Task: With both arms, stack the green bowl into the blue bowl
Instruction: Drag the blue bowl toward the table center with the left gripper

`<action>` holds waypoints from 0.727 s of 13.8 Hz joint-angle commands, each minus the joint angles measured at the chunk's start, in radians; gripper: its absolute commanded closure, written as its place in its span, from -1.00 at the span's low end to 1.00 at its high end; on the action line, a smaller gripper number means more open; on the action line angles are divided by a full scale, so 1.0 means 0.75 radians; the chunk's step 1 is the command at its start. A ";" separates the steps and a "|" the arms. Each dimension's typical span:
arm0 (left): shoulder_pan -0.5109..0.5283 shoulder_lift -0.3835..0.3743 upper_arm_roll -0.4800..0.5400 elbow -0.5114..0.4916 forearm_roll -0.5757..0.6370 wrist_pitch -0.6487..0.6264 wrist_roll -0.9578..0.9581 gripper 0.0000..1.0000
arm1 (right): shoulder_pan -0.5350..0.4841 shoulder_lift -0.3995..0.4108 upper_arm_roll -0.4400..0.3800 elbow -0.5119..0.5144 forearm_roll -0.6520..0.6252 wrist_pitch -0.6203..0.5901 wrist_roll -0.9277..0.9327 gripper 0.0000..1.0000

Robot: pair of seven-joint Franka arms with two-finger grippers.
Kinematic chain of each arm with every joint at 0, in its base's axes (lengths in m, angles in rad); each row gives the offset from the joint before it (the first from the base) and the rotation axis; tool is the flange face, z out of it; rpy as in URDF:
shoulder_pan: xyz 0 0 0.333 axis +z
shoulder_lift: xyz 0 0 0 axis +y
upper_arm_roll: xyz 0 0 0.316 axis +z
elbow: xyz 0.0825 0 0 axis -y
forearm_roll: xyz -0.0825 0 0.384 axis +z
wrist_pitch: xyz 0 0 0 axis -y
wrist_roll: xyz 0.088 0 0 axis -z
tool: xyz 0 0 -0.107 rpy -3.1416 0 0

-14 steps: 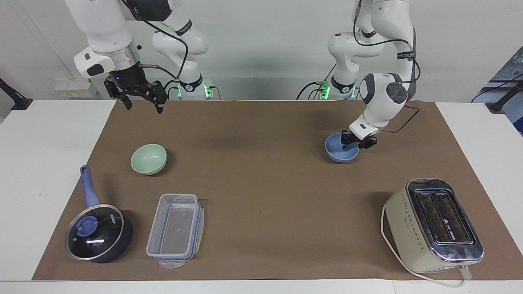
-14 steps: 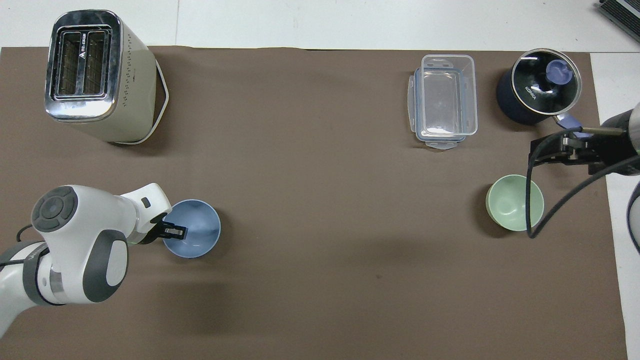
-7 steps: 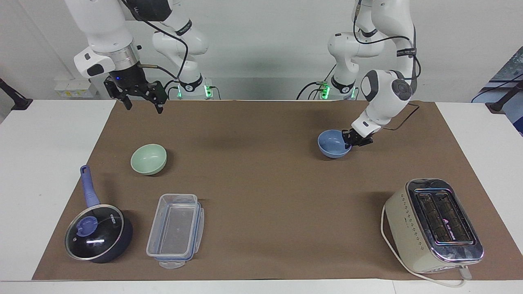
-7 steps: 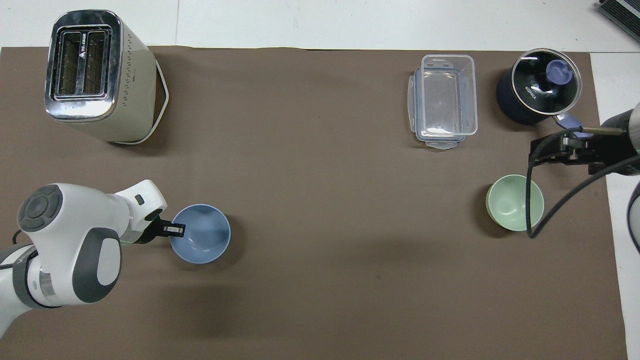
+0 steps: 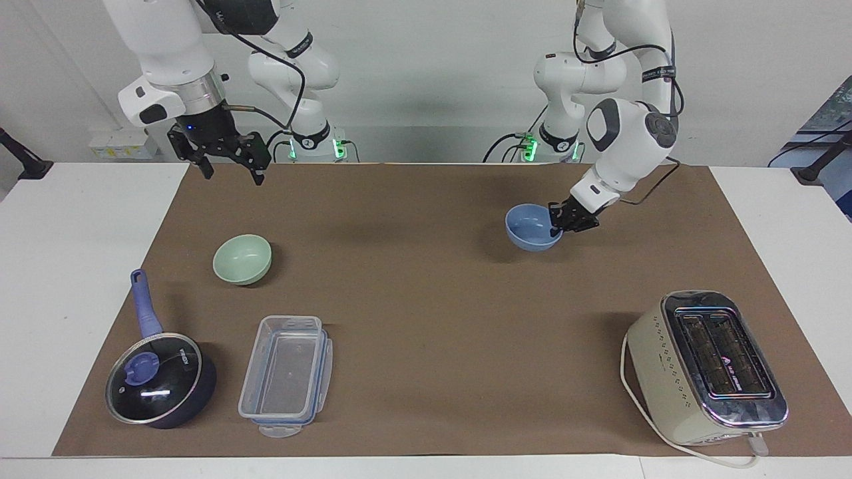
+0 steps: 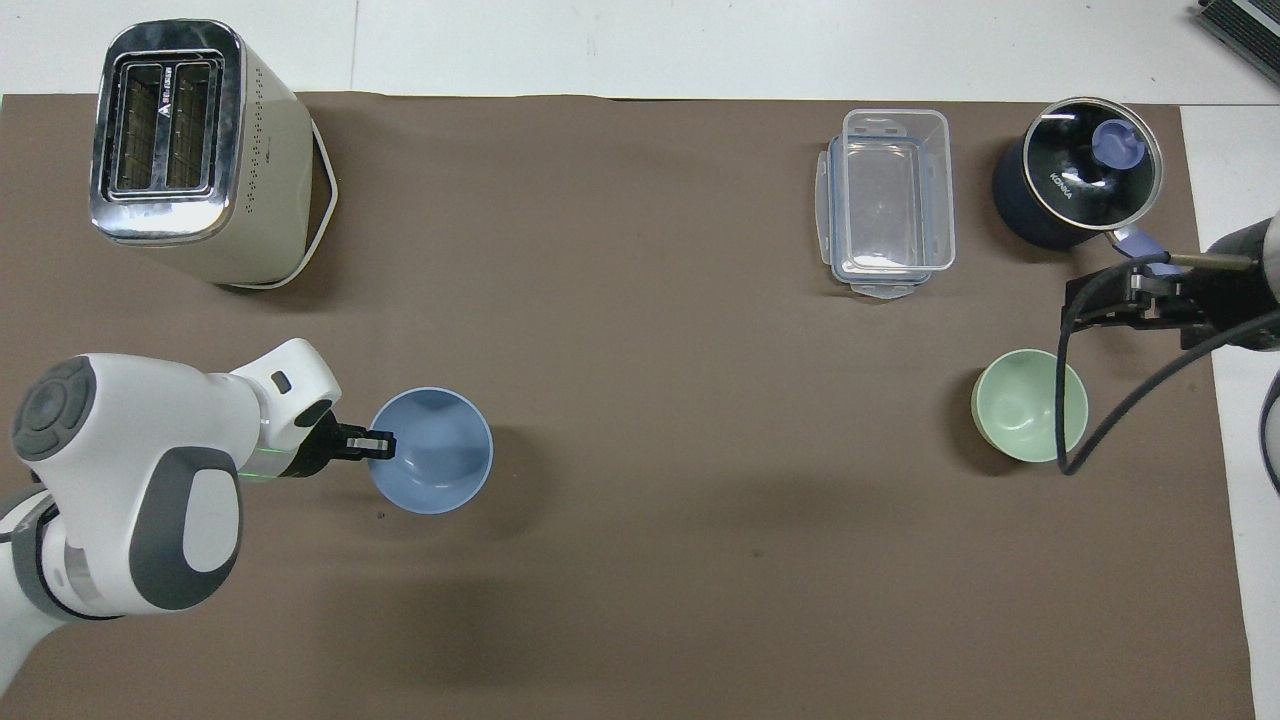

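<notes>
The blue bowl (image 5: 529,229) (image 6: 435,480) hangs a little above the brown mat, and its shadow lies on the mat beneath it. My left gripper (image 5: 558,223) (image 6: 378,442) is shut on its rim, on the side toward the left arm's end of the table. The green bowl (image 5: 242,259) (image 6: 1025,405) sits upright on the mat toward the right arm's end. My right gripper (image 5: 234,174) (image 6: 1090,305) stands open and empty, raised over the mat's edge near the green bowl, not touching it.
A cream toaster (image 5: 705,366) (image 6: 190,150) stands farther from the robots at the left arm's end. A clear plastic container (image 5: 286,376) (image 6: 888,200) and a dark lidded pan (image 5: 160,389) (image 6: 1075,185) with a blue handle lie farther out than the green bowl.
My left gripper closed on the blue bowl's rim, lifted it off the mat and carried it toward the table's middle. The right arm has barely moved.
</notes>
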 commanded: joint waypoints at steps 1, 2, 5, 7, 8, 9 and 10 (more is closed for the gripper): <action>-0.146 -0.007 0.013 0.002 -0.026 0.070 -0.157 1.00 | -0.017 -0.002 0.002 0.005 0.026 -0.014 0.009 -1.00; -0.201 0.000 0.013 0.002 -0.026 0.102 -0.220 1.00 | -0.017 -0.002 0.002 0.005 0.026 -0.014 0.009 -1.00; -0.362 0.038 0.013 -0.002 -0.026 0.227 -0.370 1.00 | -0.019 -0.002 0.002 0.005 0.026 -0.012 0.009 -1.00; -0.457 0.089 0.013 -0.006 -0.026 0.311 -0.443 1.00 | -0.019 -0.002 0.002 0.005 0.026 -0.014 0.009 -1.00; -0.510 0.126 0.013 -0.006 -0.026 0.364 -0.466 1.00 | -0.019 -0.002 0.002 0.005 0.026 -0.014 0.009 -1.00; -0.547 0.161 0.015 -0.006 -0.028 0.409 -0.482 1.00 | -0.019 -0.002 0.002 0.005 0.026 -0.014 0.009 -1.00; -0.567 0.179 0.013 -0.008 -0.026 0.432 -0.483 1.00 | -0.019 -0.002 0.002 0.005 0.026 -0.014 0.009 -1.00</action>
